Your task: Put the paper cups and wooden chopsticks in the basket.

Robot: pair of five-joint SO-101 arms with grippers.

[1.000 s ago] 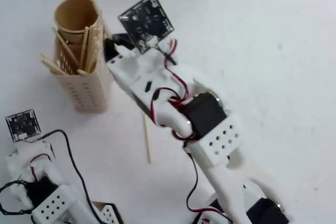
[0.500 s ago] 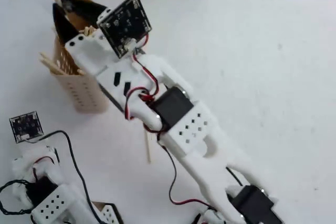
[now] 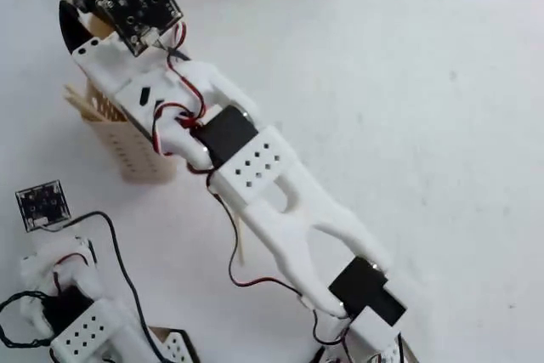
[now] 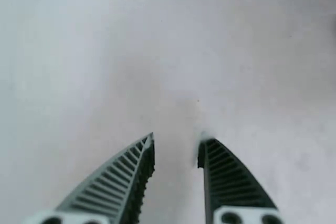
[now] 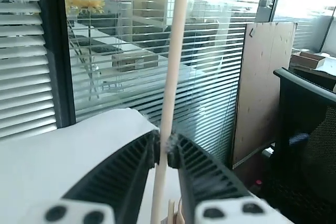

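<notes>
Upper left of the high view: the right arm (image 3: pixel 255 176) stretches from the lower right edge across the frame, and its wrist sits above the basket (image 3: pixel 136 155).
Right tool (image 5: pixel 168 149): closed tight on a wooden chopstick (image 5: pixel 171 72), with both ribbed black jaws pressed against the stick.
Held chopstick: it stands nearly upright in the right wrist view and runs out past the upper edge. In the high view its free end points toward the top left corner.
Basket: a tan perforated container standing on the white surface (image 3: pixel 408 108) at the left. Its upper part is hidden under the right arm.
Chopsticks in basket (image 3: pixel 81 106): several tips stick out of the basket's left side at a slant.
Loose chopstick (image 3: pixel 240 244): it lies flat on the surface, lower centre, with its upper end hidden under the right arm. It is well apart from the basket.
Left arm (image 3: pixel 76 329): sits in the lower left corner, away from the basket.
Left tool (image 4: pixel 176 150): its jaws stand a narrow gap apart with nothing between them, pointing at bare white surface.
Paper cup: it sits inside the basket, mostly hidden under the right arm.
</notes>
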